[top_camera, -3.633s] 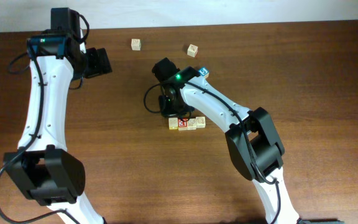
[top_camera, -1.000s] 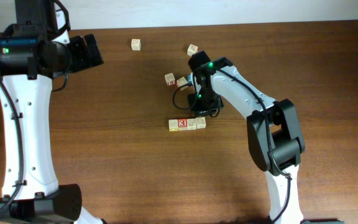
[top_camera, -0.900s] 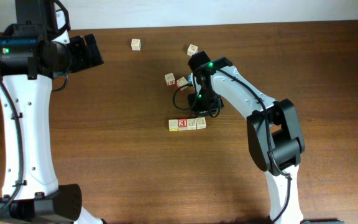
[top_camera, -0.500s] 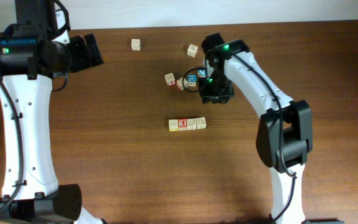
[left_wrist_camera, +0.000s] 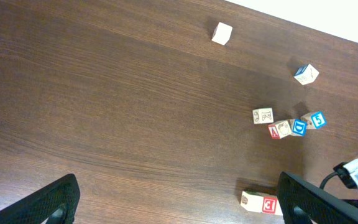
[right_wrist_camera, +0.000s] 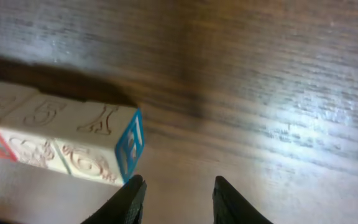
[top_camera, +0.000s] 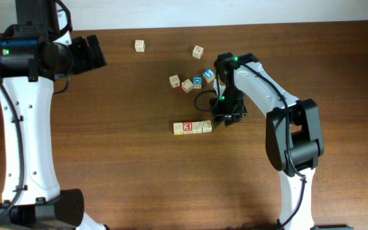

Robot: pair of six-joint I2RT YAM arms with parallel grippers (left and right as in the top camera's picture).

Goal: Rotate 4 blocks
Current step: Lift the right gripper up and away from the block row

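Four pale wooden blocks (top_camera: 192, 127) lie in a row at mid-table, one with a red face (top_camera: 187, 128). In the right wrist view the row (right_wrist_camera: 61, 140) ends in a blue face (right_wrist_camera: 129, 146). My right gripper (top_camera: 219, 120) (right_wrist_camera: 179, 199) hangs low just off that right end, open, nothing between its fingers; the left finger (right_wrist_camera: 129, 199) is close under the end block. My left gripper (top_camera: 101, 57) (left_wrist_camera: 179, 205) is high at the far left, wide open and empty, and its view catches the row (left_wrist_camera: 261, 202) at the bottom edge.
A cluster of several other cubes, two blue-faced (top_camera: 197, 80) (top_camera: 208, 75), sits behind the row. Single cubes lie farther back (top_camera: 139, 45) (top_camera: 198, 52). The table's far edge (top_camera: 235, 24) runs behind them. The right arm's cable (top_camera: 203, 102) loops between cluster and row.
My right arm moved sideways to the row's right end with its jaws wider. The left arm rose.
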